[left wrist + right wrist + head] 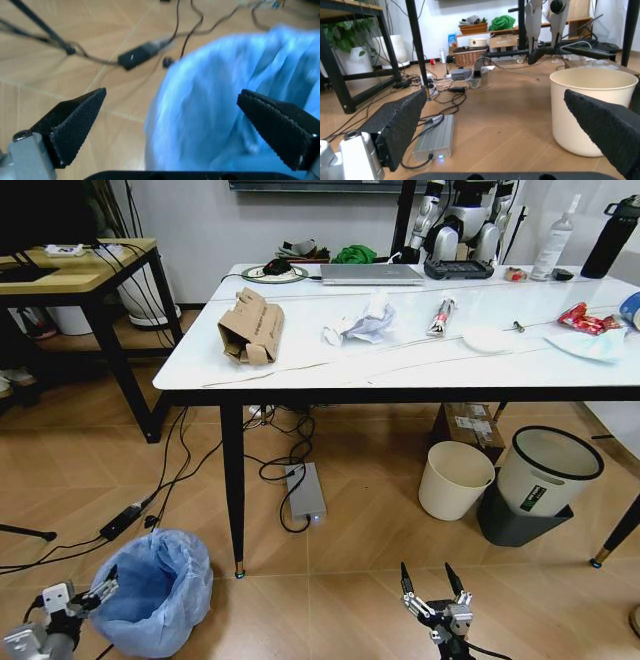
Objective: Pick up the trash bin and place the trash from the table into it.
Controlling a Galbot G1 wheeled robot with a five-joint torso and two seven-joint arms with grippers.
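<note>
The trash bin, lined with a crinkly light-blue bag, stands on the wood floor left of the table's front leg. My left gripper is open just beside its left rim. In the left wrist view the blue bag bulges between the open fingers, nearer the far one. On the table lie trash pieces: a brown cardboard carton, crumpled white paper, a wrapper and a red wrapper. My right gripper hangs open low over the floor, holding nothing.
A cream bin and a black bin with white liner stand under the table's right side. Cables and a silver box lie on the floor. A wood-topped desk stands at left. A laptop and bottles sit at the table's back.
</note>
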